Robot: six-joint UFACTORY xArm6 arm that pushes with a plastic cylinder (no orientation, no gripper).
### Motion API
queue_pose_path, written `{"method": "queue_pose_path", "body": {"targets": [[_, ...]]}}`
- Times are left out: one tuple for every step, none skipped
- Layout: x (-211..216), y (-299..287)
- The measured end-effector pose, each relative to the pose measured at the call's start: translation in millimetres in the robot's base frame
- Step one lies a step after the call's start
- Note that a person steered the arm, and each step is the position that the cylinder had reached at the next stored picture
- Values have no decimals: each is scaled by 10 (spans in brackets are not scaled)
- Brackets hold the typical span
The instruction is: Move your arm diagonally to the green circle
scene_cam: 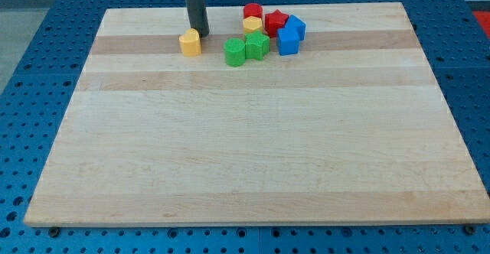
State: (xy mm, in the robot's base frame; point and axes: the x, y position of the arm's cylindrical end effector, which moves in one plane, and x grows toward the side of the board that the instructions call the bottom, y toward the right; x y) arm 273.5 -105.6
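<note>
The green circle point(234, 52) is a round green block near the view's top centre, touching a green star-like block point(257, 45) on its right. My tip point(200, 34) is the lower end of a dark rod coming down from the view's top. It stands just behind and to the right of a yellow block point(190, 43), touching or nearly touching it. The green circle lies to the right of the tip and a little below it, about a block's width away.
A cluster sits behind and to the right of the green blocks: a red cylinder point(253, 11), a small yellow block point(252, 24), a red star-like block point(276, 21) and two blue blocks point(289, 40) point(296, 27). The wooden board point(253, 147) lies on a blue perforated table.
</note>
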Motion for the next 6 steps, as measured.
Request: {"method": "queue_pose_path", "body": {"targets": [[188, -63], [382, -142], [592, -247], [407, -325], [-38, -324], [-460, -305]]}}
